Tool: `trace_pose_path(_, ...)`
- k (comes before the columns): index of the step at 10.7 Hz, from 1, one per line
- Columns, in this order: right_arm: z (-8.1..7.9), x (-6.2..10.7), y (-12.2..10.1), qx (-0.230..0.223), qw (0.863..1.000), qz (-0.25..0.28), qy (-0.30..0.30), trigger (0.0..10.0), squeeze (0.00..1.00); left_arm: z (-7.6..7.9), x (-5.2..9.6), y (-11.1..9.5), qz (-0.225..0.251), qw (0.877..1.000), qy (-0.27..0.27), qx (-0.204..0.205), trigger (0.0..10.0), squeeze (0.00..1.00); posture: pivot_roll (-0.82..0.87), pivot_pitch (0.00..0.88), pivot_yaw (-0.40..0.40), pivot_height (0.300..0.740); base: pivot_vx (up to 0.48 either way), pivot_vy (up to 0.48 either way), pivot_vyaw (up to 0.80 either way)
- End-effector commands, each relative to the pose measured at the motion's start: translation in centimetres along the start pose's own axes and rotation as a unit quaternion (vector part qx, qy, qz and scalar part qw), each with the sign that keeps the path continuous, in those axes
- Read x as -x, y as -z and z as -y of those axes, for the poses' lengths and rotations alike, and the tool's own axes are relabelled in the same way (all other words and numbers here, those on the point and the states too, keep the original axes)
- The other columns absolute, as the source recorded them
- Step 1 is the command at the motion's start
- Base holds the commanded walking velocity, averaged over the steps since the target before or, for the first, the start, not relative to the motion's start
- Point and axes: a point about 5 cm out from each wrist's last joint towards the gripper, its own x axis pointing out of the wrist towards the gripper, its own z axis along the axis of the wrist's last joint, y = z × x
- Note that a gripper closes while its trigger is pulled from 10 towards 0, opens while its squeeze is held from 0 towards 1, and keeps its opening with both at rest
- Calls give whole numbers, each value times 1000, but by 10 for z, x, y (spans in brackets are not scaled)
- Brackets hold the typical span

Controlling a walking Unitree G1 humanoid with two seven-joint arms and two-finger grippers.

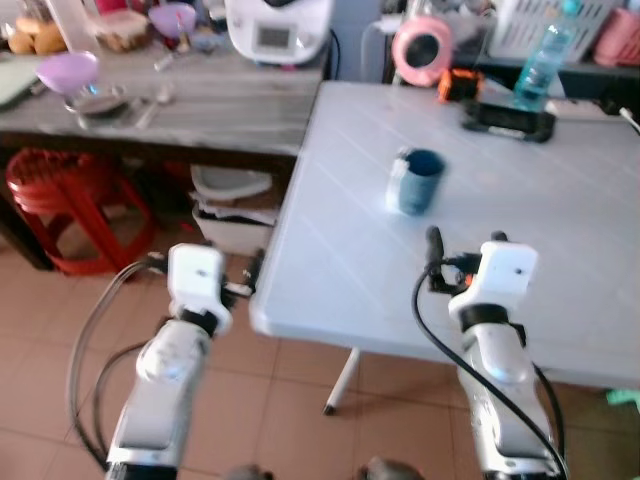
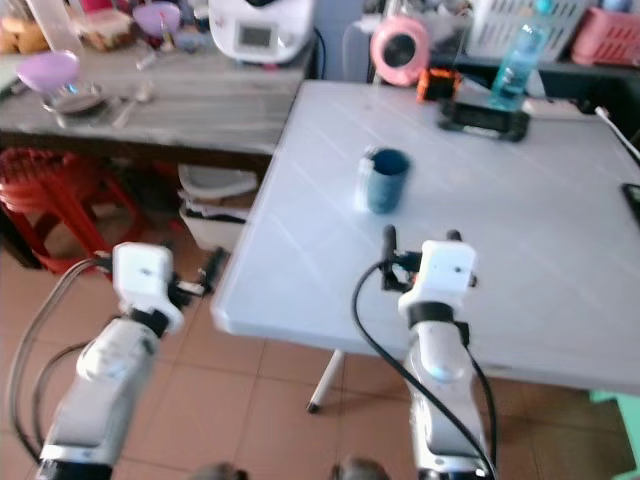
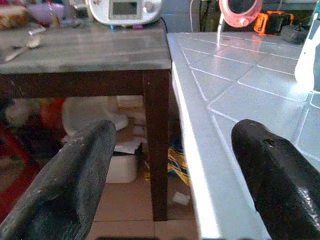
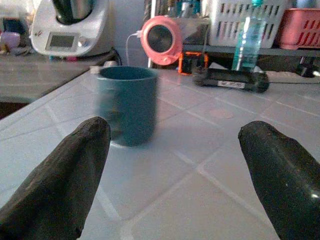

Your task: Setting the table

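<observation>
The right tool (image 4: 172, 175) hovers low over the white table (image 1: 560, 290), its fingers spread wide and holding nothing. The blue mug (image 4: 125, 105) stands upright just ahead of it. The left tool (image 3: 172, 185) is wide open and empty beside the table's edge.

A red plastic stool (image 1: 70, 215) stands on the tiled floor under the wooden side tabletop (image 1: 200, 100), which carries a white kitchen machine (image 1: 278, 30) and a purple bowl (image 1: 68, 72), while a pink round fan (image 1: 422, 48) and a clear water bottle (image 1: 540, 62) stand farther back.
</observation>
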Motion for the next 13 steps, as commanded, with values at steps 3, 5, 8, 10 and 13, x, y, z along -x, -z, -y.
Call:
trace_pose_path(3,4,-17,1,36,999,-19,-11,10000,0,3,0,-2,-3,1000,5,-1,10000,0,-4,0,45,740,0,0,0)
trace_pose_path(5,4,-27,-5,47,999,-14,-20,10000,0,3,0,-3,-3,1000,5,-3,10000,0,0,0,50,740,0,0,0)
trace_pose_path(8,0,-45,-9,38,999,-22,-5,10000,0,3,7,-1,-17,1000,11,-4,10000,0,13,0,55,740,0,0,213)
trace_pose_path(10,-15,-59,-6,28,997,-62,-22,10000,0,2,14,-2,-25,1000,12,-6,10000,0,33,26,63,740,0,0,0)
trace_pose_path(13,-18,-72,-11,24,997,-71,-21,10000,0,0,25,-1,-39,999,16,-11,10000,0,64,70,69,740,0,0,0)
